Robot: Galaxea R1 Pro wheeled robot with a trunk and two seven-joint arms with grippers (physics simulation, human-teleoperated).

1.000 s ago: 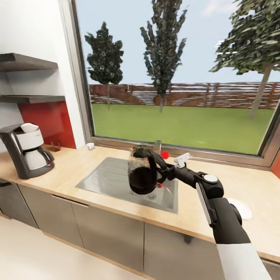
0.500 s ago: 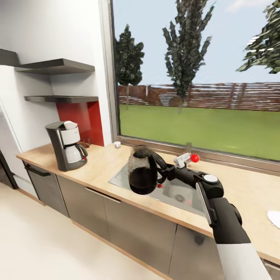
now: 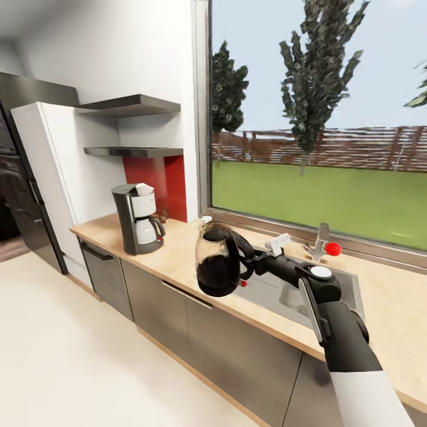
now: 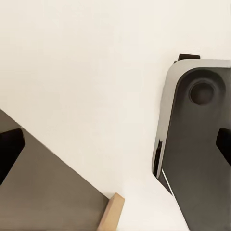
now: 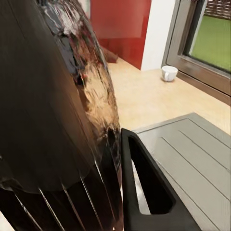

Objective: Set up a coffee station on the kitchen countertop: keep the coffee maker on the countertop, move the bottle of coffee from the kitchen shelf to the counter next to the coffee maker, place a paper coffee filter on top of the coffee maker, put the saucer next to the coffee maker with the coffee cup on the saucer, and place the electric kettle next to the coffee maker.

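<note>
Electric kettle point(image 3: 217, 261) held by right gripper point(image 3: 254, 264), no legible writing; coffee maker point(image 3: 137, 217) unlabelled

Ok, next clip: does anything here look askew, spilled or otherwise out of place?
Nothing spilled or damaged. The electric kettle hangs in the air, upright, held by its handle in the right gripper over the kitchen countertop edge. The coffee maker stands upright. The coffee cup sits alone by the window, no saucer under it.

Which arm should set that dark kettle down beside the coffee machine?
The right: its gripper already holds the electric kettle by the handle above the kitchen countertop, with the coffee maker nearby.
</note>
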